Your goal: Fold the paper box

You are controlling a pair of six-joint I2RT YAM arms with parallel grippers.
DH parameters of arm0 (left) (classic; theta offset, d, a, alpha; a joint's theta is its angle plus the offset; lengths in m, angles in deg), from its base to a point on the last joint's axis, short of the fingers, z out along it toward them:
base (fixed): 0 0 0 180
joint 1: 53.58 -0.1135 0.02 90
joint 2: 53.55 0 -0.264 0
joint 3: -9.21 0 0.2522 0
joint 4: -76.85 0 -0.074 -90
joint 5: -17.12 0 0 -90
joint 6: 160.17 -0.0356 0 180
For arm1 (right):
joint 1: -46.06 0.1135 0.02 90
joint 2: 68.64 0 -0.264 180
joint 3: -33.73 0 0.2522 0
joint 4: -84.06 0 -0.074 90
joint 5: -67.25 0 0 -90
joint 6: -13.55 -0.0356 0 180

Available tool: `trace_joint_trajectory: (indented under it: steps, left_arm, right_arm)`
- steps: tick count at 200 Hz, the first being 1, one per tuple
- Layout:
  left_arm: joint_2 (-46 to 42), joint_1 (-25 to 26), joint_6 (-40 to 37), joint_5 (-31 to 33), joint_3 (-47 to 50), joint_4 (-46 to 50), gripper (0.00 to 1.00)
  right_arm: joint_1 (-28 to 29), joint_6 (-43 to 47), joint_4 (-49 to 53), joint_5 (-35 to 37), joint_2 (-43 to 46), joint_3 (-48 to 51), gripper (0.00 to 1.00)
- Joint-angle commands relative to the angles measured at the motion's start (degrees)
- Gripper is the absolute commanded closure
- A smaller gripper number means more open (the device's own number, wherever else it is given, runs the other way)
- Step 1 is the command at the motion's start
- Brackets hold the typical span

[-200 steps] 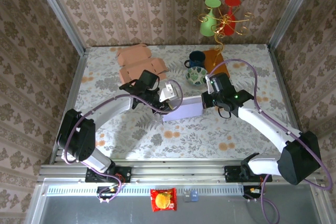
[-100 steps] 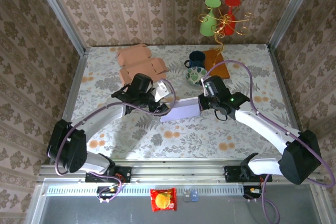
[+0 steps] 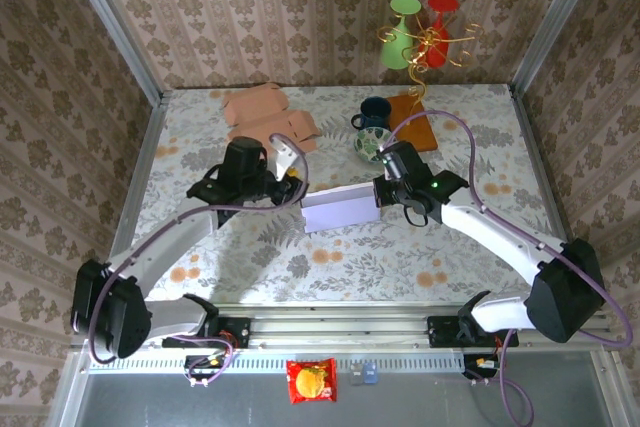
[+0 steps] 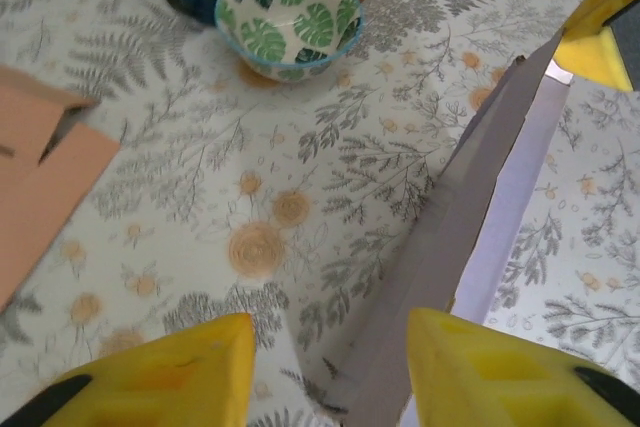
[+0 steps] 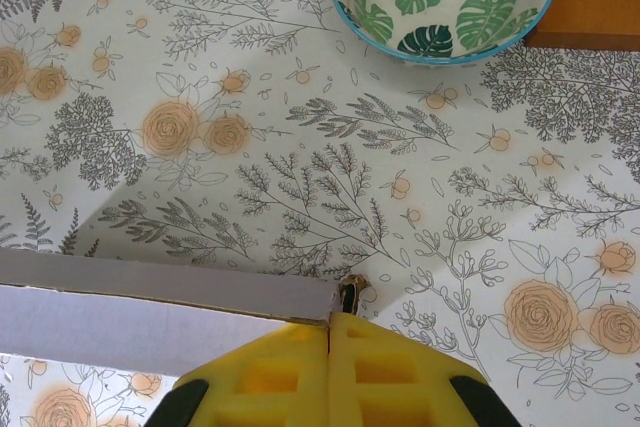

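The paper box (image 3: 340, 209) is a flat lavender and grey piece held up on edge above the middle of the table. My right gripper (image 3: 383, 197) is shut on its right end; in the right wrist view the yellow fingertips (image 5: 330, 332) pinch the box's (image 5: 150, 307) corner. My left gripper (image 3: 295, 175) stands open just off the box's left end. In the left wrist view its jaws (image 4: 330, 377) are wide apart, with the box's grey panel (image 4: 450, 237) running up between them, close to the right finger (image 4: 500, 367).
A leaf-patterned bowl (image 3: 372, 144) and a dark blue mug (image 3: 375, 110) stand behind the box, beside an orange board (image 3: 412, 117). Flat salmon cardboard (image 3: 268, 122) lies at the back left. A gold stand with green and red vases (image 3: 420, 32) rises at the back.
My left gripper has drawn back to the left, off the box, opening wider and then narrowing. The right gripper has shifted slightly left with the box.
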Motion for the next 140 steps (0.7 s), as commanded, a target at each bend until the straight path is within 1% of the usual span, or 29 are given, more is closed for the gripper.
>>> trace_joint_trajectory:
  steps: [1, 25, 45, 101, 140]
  left_arm:
    - [-1.63, -0.82, 5.29, 0.06, -3.63, 10.94, 0.6]
    - [-0.4, -0.98, 4.22, -3.48, -7.13, 19.5, 0.62]
    - [1.35, -0.92, 3.49, -3.66, -9.17, 23.35, 0.62]
    - [7.02, 1.03, 0.41, -2.15, -13.23, 26.73, 0.63]
    - [8.07, 2.32, -0.42, 0.09, -13.4, 26.85, 0.65]
  right_arm:
    - [0.48, -1.05, 2.66, 1.39, -1.03, -2.29, 1.0]
    - [0.47, -1.06, 4.95, 1.16, -1.9, -3.39, 1.0]
    - [0.47, -1.27, 5.12, 0.89, -2.09, -3.72, 1.0]
    - [0.47, -1.55, 5.52, 0.83, -2.17, -3.81, 1.0]
    - [0.47, -1.68, 5.35, 0.79, -2.17, -3.57, 1.0]
